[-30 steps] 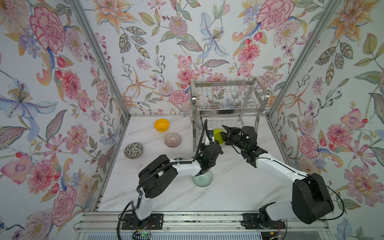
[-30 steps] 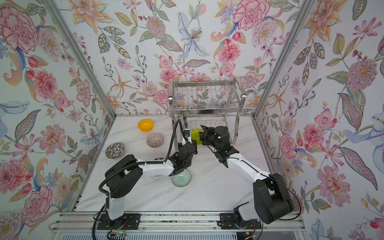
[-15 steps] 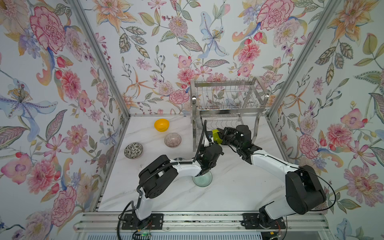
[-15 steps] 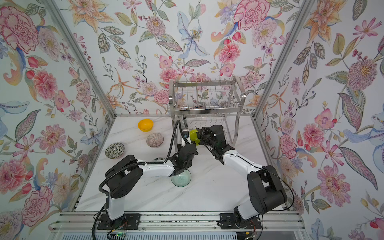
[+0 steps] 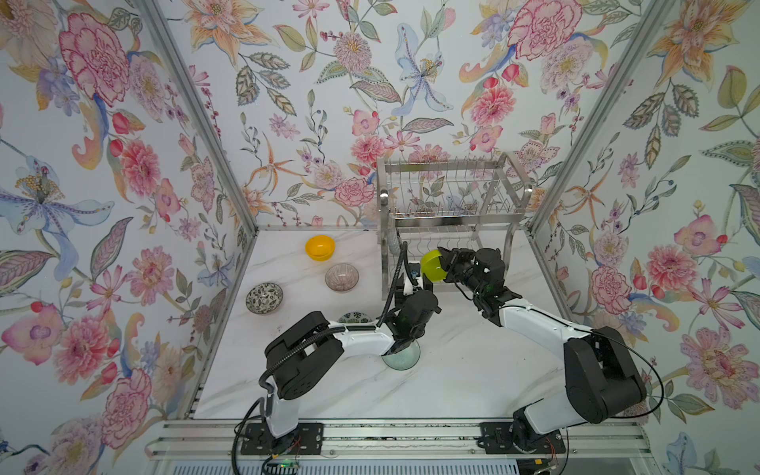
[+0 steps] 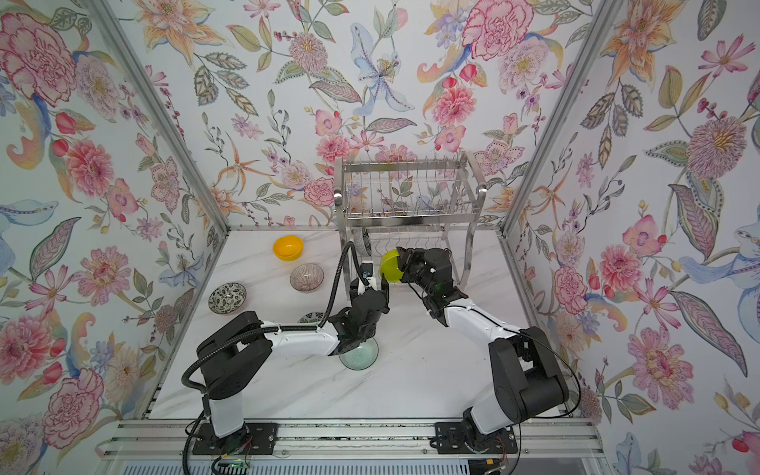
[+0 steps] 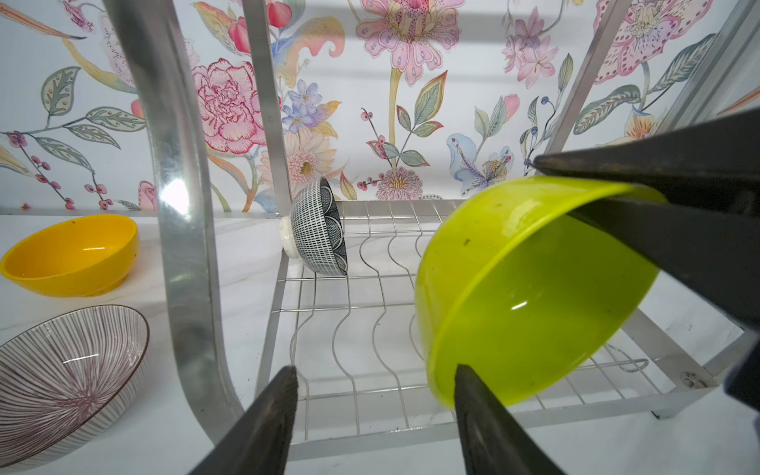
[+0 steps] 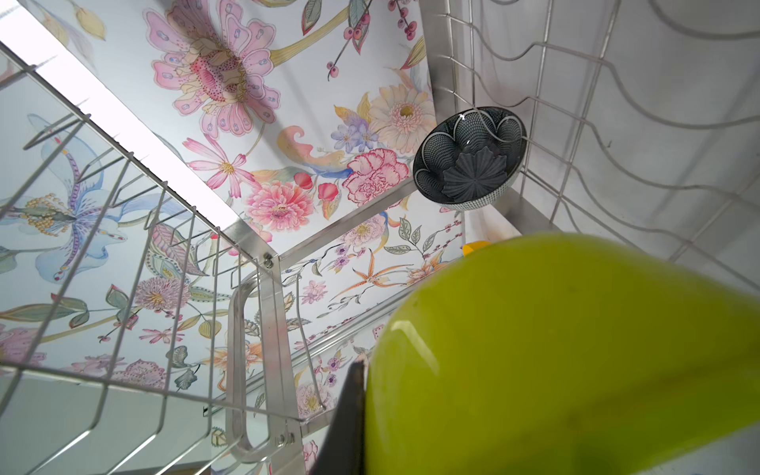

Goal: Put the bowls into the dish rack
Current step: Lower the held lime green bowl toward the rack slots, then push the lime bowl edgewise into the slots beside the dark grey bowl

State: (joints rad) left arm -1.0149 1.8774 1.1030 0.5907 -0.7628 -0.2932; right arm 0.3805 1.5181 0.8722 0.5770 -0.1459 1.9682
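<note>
- In both top views the right claw (image 5: pixel 446 263) pinches the lime-green bowl (image 5: pixel 429 265) before the dish rack (image 5: pixel 442 165).
- Left wrist view: the left claw (image 7: pixel 375 367) gapes wide, a finger beside that bowl; a bump could loosen it.
- Right wrist view: the racked navy bowl (image 8: pixel 469 158) could get clipped.

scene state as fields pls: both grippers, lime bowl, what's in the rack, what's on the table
left gripper: jaws open, holding nothing, close to lime-green bowl
right gripper: shut on lime-green bowl rim, bowl tilted at dish rack lower tier
in rack: dark navy bowl, on edge, lower-tier corner
on table: orange-yellow bowl; pinkish ribbed bowl; speckled bowl; leaf-print bowl and pale green glass bowl, both partly under left arm
</note>
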